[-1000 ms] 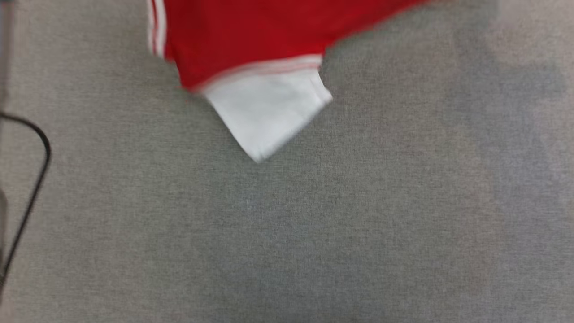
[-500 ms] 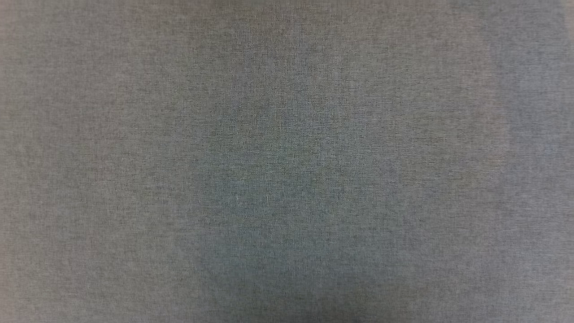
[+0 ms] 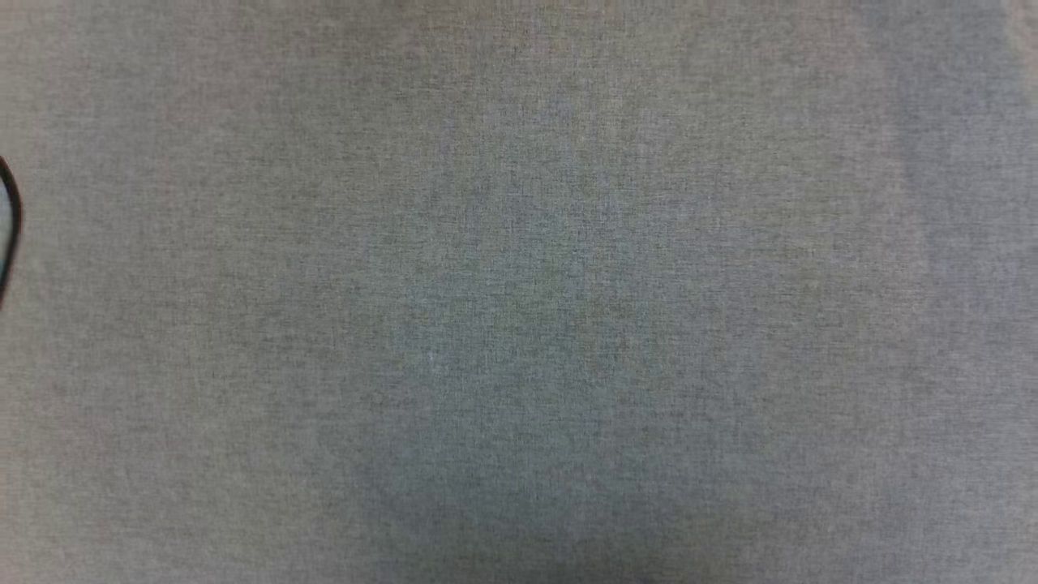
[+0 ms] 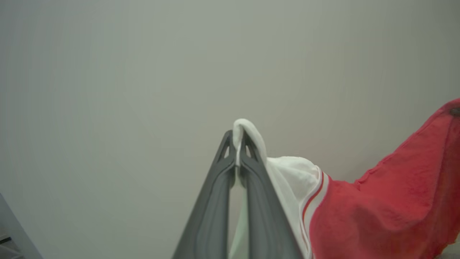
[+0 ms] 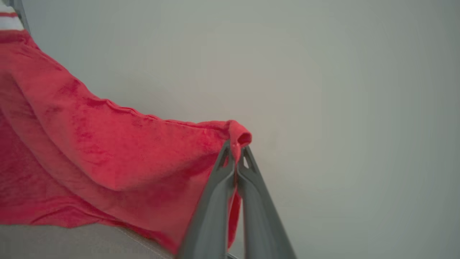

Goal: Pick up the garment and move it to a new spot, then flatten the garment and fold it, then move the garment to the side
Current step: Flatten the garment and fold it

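- My left gripper (image 4: 237,144) is pinched tight on the white sleeve (image 4: 287,172) of the red T-shirt (image 4: 388,201).
- My right gripper (image 5: 235,149) is pinched tight on a red edge of it.
- The T-shirt hangs in the air between them and sags in the middle.
- It looks soft, light and floppy, so I think two far-apart corners are the best places to hold.

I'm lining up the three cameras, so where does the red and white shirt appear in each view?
Head view: grey cloth surface, with a black cable at the left edge.
Left wrist view: the garment at lower right, its white sleeve pinched by the left gripper.
Right wrist view: the garment across the left half, its red edge pinched by the right gripper.
Shared landmark: the striped trim, at the right wrist view's top left corner.
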Controlling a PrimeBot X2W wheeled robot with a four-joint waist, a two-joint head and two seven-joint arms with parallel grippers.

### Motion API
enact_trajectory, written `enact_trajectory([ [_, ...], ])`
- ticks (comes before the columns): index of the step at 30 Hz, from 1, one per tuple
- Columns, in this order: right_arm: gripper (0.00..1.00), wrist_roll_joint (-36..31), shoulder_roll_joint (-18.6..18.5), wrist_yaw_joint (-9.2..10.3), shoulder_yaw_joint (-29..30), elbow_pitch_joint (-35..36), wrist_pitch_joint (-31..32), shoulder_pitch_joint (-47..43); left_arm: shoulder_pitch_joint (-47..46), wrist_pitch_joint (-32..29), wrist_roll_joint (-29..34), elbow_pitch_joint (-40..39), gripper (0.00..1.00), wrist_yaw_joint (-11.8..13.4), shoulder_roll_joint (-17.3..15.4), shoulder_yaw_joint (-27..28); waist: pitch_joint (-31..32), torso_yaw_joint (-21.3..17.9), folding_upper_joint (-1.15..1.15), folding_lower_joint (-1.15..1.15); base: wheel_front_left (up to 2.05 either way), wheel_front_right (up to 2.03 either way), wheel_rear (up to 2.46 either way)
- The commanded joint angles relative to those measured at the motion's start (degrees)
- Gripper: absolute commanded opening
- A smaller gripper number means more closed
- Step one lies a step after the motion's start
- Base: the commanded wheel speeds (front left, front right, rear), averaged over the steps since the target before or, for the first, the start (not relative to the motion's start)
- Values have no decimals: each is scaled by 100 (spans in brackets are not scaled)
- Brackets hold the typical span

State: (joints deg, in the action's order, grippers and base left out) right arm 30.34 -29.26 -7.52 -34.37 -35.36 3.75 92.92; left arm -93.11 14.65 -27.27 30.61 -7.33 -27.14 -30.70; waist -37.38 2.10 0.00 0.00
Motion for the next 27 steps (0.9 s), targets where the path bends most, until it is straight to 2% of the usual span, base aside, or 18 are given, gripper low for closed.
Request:
enact_trajectory([
  [1, 0, 124, -61, 3, -157, 83, -61, -265, 359, 33, -64, -155, 0, -15, -53, 94, 152, -1, 0, 0, 0, 0, 0],
  [10, 0, 901, -581, 3, -1012, 739, -399, -2105, 3167, 34, 22, -1253, 0, 119, -113, 364, 936, 76, 0, 0, 0, 0, 0],
  [20, 0, 1434, -1133, 3, -1244, 1335, -481, -4421, 6206, 34, -97, -2024, 0, 376, -143, 379, 2027, 101, 0, 0, 0, 0, 0],
  [27, 0, 1575, -1418, 3, -1078, 1665, -422, -5887, 7849, 19, -373, -2325, 0, 570, -197, 215, 2630, 90, 0, 0, 0, 0, 0],
])
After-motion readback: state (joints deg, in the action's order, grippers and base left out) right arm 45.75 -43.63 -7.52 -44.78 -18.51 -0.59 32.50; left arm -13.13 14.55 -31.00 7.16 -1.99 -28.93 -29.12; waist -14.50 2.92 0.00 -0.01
